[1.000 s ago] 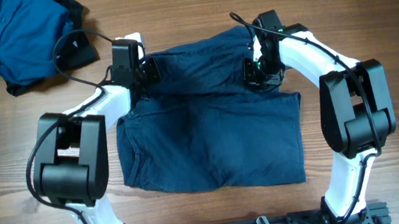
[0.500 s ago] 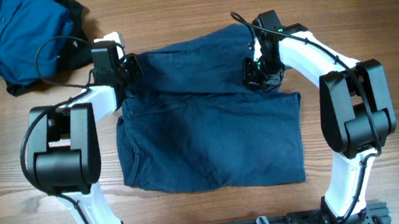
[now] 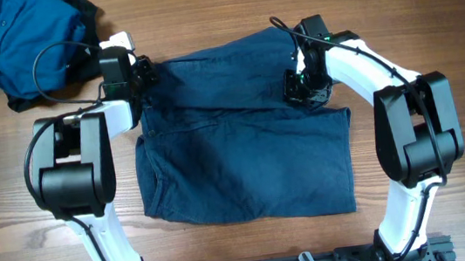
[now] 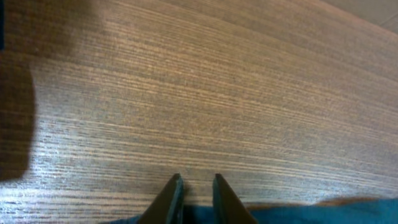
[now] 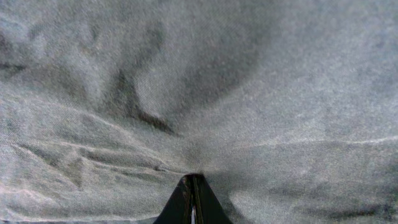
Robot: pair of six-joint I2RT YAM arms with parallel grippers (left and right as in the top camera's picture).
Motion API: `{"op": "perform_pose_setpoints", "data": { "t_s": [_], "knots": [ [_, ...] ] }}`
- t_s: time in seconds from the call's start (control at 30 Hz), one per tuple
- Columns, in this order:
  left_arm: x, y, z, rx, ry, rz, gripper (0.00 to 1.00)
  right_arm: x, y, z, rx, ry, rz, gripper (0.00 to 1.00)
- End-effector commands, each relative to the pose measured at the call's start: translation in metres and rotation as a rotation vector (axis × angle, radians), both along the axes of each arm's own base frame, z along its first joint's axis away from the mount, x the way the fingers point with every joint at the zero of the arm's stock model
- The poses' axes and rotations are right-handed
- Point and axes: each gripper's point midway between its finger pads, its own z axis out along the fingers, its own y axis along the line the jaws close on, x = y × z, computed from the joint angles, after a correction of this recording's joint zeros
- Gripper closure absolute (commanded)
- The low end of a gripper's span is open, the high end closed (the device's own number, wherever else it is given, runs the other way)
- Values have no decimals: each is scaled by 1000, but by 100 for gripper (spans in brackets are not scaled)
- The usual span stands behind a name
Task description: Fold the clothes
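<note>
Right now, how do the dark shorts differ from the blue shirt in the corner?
The navy shorts are darker; the blue shirt is brighter. The shorts lie spread mid-table with their far part folded over; the shirt sits crumpled at the far left corner. The right claw pinches the shorts and the left claw is at their corner; neither is at the shirt. Both are soft blue cloth.

- White shells are covering the left arm (image 3: 66, 171) and right arm (image 3: 416, 127) between bulky black joint housings.
- A black cable (image 3: 44, 60) is looping off the left wrist.
- A green light (image 3: 297, 72) is glowing on the right wrist.
- The fingers (image 4: 168, 200) are showing as dark, tapered blades.
</note>
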Motion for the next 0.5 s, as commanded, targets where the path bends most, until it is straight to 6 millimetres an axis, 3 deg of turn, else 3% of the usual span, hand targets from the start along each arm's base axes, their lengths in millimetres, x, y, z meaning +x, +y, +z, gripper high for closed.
{"op": "perform_pose_setpoints", "data": {
  "t_s": [0.0,0.1,0.2,0.23,0.3,0.37,0.47],
  "knots": [
    [6,-1,56,22,-76,1,75,-28,-27,-34,-142,103,-20,96],
    [-17,-23,101,-15,-59,-76,66,-25,-26,-34,-138,90,-21,96],
    [-45,-42,144,-57,-52,-140,68,-23,-25,-34,-133,82,-21,95],
    [-63,-50,167,-67,-51,-158,68,-23,-25,-34,-133,79,-15,95],
    [-91,-57,189,-67,-30,-177,71,-23,-25,-34,-132,79,-13,95],
    [-119,-64,194,-68,30,-188,81,-23,-25,-34,-132,79,-14,95],
    [-133,-57,171,-48,142,-110,83,-21,-24,-34,-126,72,-14,95]
  ]
}}
